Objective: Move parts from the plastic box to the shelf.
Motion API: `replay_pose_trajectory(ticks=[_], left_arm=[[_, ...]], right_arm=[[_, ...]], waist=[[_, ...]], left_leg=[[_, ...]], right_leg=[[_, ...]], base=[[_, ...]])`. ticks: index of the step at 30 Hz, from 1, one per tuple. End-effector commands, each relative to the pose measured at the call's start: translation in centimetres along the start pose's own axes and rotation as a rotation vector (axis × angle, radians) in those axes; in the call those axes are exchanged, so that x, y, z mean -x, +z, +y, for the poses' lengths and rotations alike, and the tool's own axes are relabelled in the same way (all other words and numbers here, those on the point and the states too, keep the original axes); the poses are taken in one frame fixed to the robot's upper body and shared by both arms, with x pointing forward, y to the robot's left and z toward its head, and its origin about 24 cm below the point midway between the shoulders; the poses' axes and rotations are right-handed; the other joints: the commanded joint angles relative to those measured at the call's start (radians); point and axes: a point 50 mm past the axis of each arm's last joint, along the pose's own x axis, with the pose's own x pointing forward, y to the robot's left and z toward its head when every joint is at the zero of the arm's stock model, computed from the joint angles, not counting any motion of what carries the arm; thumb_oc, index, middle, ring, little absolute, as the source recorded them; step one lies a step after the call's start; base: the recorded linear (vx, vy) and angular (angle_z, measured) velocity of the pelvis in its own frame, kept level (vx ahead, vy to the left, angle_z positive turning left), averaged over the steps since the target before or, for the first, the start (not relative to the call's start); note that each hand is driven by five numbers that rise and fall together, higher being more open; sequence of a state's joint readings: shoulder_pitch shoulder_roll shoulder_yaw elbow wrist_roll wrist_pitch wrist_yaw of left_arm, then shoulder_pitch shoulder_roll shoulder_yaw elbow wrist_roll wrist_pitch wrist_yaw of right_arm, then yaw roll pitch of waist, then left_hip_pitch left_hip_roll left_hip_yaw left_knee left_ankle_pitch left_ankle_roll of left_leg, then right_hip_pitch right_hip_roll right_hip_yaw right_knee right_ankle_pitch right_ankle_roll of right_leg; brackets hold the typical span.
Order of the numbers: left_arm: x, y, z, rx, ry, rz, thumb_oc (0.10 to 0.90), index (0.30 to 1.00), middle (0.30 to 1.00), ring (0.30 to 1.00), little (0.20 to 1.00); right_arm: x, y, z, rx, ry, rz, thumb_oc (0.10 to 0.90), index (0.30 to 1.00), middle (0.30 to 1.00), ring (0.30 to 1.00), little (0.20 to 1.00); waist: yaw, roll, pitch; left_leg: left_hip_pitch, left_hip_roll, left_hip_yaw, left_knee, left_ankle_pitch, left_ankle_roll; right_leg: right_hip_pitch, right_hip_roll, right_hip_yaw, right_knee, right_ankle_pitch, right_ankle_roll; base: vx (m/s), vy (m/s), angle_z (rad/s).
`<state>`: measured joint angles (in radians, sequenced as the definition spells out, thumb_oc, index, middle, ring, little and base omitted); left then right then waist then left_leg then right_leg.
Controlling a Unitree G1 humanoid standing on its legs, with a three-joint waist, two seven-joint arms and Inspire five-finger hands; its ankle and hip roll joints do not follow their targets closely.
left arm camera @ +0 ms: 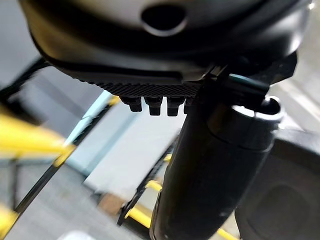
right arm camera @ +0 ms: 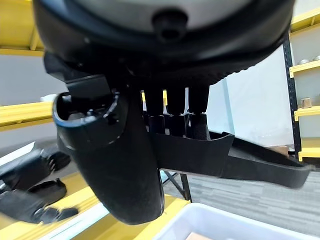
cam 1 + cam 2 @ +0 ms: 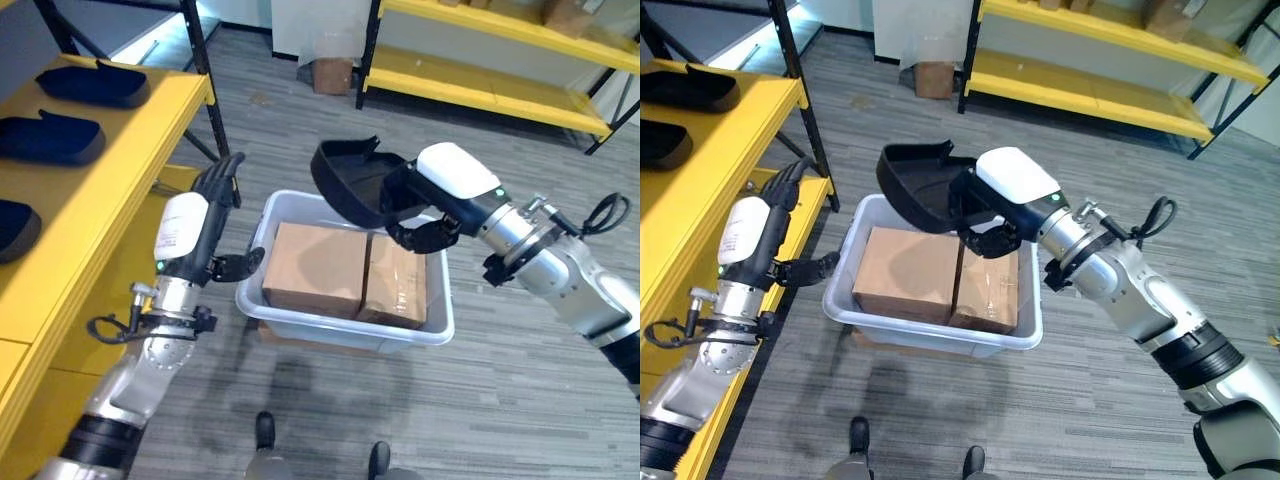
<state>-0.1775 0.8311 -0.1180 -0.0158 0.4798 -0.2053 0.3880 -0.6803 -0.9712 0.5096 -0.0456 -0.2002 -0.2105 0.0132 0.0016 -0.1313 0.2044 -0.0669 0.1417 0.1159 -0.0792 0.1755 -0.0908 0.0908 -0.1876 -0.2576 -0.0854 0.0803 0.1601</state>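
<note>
The right hand (image 3: 430, 215) clamps a curved black plastic part (image 3: 350, 178) above the white plastic box (image 3: 345, 330), seemingly bound for the yellow shelf (image 3: 110, 160), as the left hand (image 3: 200, 225) moves open-fingered.

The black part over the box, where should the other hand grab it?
Probably the free curved rim of the black part, reached from the robot's left. The right hand is curled round the opposite edge, and the open left hand is still off to the left by the shelf.
</note>
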Motion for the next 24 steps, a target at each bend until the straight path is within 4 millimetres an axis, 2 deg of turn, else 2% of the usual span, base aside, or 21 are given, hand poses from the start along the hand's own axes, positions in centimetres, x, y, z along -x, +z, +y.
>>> replay_pose_trajectory(ticks=[1, 10, 24], left_arm=[[-1.6, 2.5, 1.9, -0.154, 0.136, -0.226, 0.900, 1.000, 1.000, 1.000, 1.000], [-2.5, 3.9, 2.4, -0.231, 0.178, -0.315, 0.900, 1.000, 1.000, 1.000, 1.000], [-4.2, 6.4, 1.5, -0.277, 0.204, -0.437, 0.900, 1.000, 1.000, 1.000, 1.000]], right_arm=[[-2.2, 2.8, -3.1, -0.043, -0.166, -0.163, 0.400, 0.300, 0.300, 0.300, 0.300], [-2.6, 3.2, -2.6, -0.053, -0.159, -0.174, 0.400, 0.300, 0.300, 0.300, 0.300], [-3.8, 4.3, -2.3, -0.060, -0.176, -0.216, 0.400, 0.300, 0.300, 0.300, 0.300]], waist=[[-0.014, -0.003, -0.178], [-0.030, 0.000, -0.196], [-0.047, -0.005, -0.202]], left_leg=[[0.090, 0.055, 0.008, 0.000, -0.084, -0.015], [0.102, 0.056, 0.017, -0.001, -0.092, -0.012], [0.111, 0.058, 0.029, -0.001, -0.101, -0.010]], right_leg=[[-0.064, -0.021, 0.080, 0.052, 0.024, 0.053], [-0.062, -0.018, 0.096, 0.050, 0.022, 0.051], [-0.060, -0.017, 0.110, 0.046, 0.020, 0.051]], base=[[0.04, -0.001, -0.15], [0.02, 0.005, -0.04], [0.00, 0.001, 0.00]])
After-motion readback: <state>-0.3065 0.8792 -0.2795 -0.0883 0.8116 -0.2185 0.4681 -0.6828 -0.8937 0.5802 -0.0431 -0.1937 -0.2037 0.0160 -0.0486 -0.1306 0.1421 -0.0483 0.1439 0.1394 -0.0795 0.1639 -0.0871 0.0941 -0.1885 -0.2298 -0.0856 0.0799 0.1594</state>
